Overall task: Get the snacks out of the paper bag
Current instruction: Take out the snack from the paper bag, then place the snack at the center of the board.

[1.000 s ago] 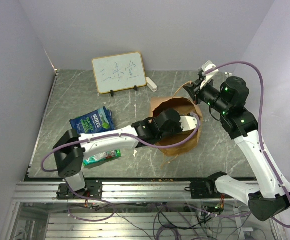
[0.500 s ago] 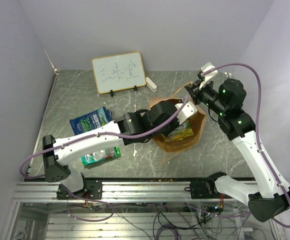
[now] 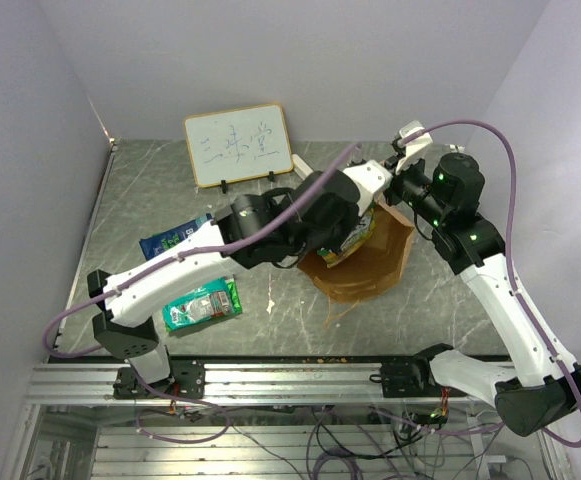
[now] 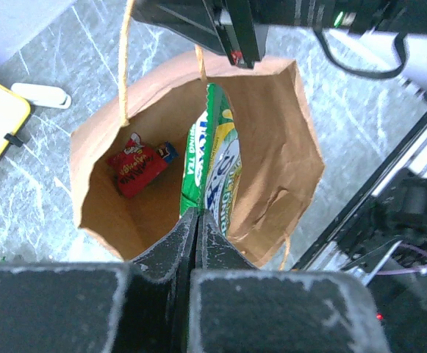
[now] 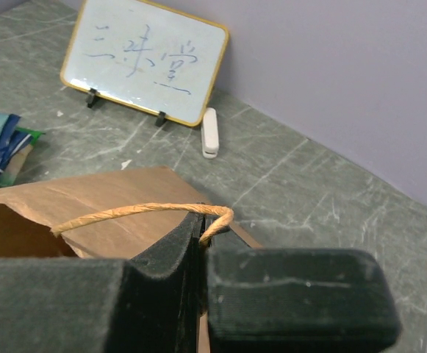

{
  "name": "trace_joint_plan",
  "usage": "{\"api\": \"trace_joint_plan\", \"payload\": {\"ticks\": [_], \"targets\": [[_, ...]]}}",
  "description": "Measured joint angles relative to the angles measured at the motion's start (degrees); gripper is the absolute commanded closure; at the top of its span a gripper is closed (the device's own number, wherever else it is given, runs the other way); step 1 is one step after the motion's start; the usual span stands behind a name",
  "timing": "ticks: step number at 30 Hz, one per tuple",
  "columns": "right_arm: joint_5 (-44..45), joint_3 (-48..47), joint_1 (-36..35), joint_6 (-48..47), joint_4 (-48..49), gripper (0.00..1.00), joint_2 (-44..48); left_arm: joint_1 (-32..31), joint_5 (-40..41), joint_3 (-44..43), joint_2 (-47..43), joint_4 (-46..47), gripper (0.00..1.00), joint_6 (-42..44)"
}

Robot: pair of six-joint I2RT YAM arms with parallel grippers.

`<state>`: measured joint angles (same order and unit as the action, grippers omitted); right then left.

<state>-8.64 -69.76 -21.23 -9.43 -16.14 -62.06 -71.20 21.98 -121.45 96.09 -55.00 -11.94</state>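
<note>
The brown paper bag [image 3: 375,270] stands open right of the table's middle. My right gripper [image 3: 395,182] is shut on its twisted handle [image 5: 140,212], pinched between the jaws [image 5: 204,220]. My left gripper [image 3: 355,222] is shut on the upper edge of a green and yellow snack packet [image 4: 213,162] and holds it upright in the bag's mouth; the packet also shows from above [image 3: 355,242]. A red packet [image 4: 136,168] lies at the bottom of the bag [image 4: 301,147]. A blue packet [image 3: 170,238] and a green packet [image 3: 203,305] lie on the table to the left.
A white framed board [image 3: 237,143] with writing stands at the back, with a small white stick [image 5: 210,132] beside it. Grey walls close the table on the left, back and right. The metal rail with the arm bases runs along the near edge.
My left gripper has risen to the bag's mouth with the green and yellow packet, and the arm has swung up. My right gripper still holds the handle.
</note>
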Motion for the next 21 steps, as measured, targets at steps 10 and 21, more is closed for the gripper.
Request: {"api": "trace_joint_plan", "payload": {"ticks": [10, 21], "targets": [[5.5, 0.0, 0.0, 0.3, -0.5, 1.0, -0.2, 2.2, 3.6, -9.3, -6.7, -6.3, 0.93, -8.1], [5.4, 0.0, 0.0, -0.3, -0.5, 0.99, -0.2, 9.9, 14.1, -13.3, -11.9, -16.7, 0.93, -16.9]]}}
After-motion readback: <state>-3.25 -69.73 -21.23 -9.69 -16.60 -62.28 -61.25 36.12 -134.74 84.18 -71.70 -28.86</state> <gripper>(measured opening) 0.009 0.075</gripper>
